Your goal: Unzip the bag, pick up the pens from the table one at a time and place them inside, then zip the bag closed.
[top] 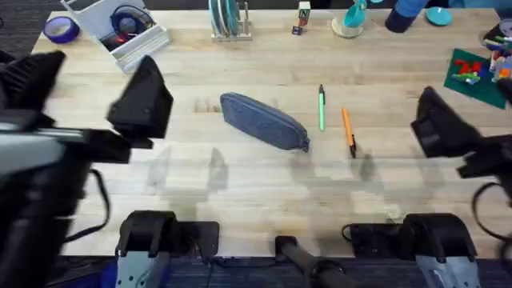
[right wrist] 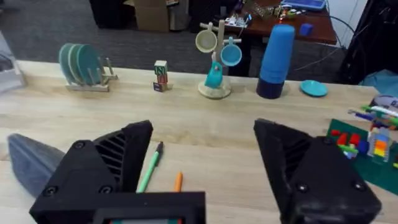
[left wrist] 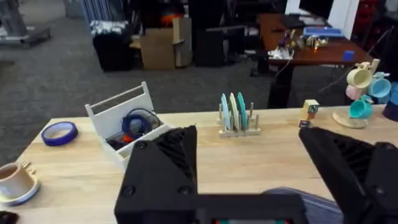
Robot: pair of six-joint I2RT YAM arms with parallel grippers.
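Pale wooden table (top: 264,200) holds the zipped bag (top: 264,121) mid-table, green pen (top: 322,108) and orange pen (top: 349,131) to its right. Left gripper (left wrist: 249,162) and right gripper (right wrist: 202,162) hover, fingers apart, empty.

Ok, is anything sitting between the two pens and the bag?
Nothing visible does. The green pen and orange pen lie on bare table just right of the bag, with only wood between them.

Along the far edge you see a roll of blue tape (top: 61,29), a white tray (top: 120,32) with cables, a plate rack (top: 229,20), a mug tree (right wrist: 216,59), a blue bottle (right wrist: 275,61) and toy bricks (top: 474,70) on a green mat.
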